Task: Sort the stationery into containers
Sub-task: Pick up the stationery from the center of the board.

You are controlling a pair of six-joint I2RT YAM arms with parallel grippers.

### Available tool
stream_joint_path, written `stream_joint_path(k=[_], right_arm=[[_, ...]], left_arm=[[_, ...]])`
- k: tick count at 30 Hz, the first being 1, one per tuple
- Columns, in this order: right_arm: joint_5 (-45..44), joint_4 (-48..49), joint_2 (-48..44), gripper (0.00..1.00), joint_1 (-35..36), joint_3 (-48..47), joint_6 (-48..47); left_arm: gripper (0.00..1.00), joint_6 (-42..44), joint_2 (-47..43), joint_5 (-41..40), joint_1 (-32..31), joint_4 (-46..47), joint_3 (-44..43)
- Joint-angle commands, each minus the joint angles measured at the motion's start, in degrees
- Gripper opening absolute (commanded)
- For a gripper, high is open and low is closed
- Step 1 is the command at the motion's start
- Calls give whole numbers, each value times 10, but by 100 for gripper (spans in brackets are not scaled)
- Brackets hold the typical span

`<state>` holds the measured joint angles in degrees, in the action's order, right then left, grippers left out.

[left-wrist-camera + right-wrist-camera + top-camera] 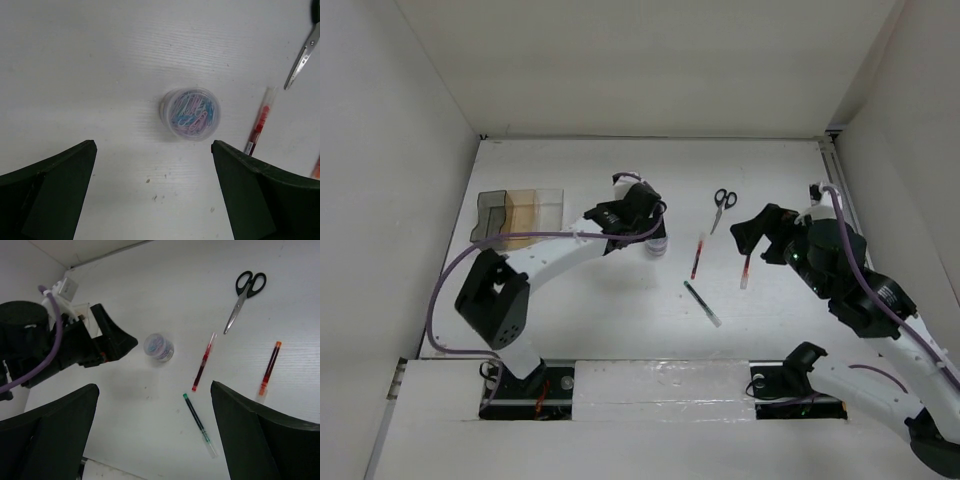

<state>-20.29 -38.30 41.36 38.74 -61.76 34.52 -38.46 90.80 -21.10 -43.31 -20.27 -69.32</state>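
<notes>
left end effector (153, 150), jaws apart, hovers over paper-clip tub (190, 114) on desk (75, 60); right end effector (155, 387) apart, empty. step, judged: approach for pick. next: lower, straddle tub, close

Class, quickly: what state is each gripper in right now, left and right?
Left gripper: open, holding nothing; the tub of paper clips lies ahead of it, untouched.
Right gripper: open, holding nothing.
</notes>
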Motion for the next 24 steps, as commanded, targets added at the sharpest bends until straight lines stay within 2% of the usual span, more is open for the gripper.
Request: stream_joint_path(k=[1,13,18,24], right_arm=[[34,46,9,100,7,16,8],[39,63,3,100,7,38,13],[29,63,3,100,7,44,13],[29,63,-2,100,7,44,8]], left_arm=[[100,1,33,23,1,30,-57],[100,43,127,81,-11,81,-86],[100,37,168,76,-21,75,-109],[100,20,189,29,-21,53,-121]])
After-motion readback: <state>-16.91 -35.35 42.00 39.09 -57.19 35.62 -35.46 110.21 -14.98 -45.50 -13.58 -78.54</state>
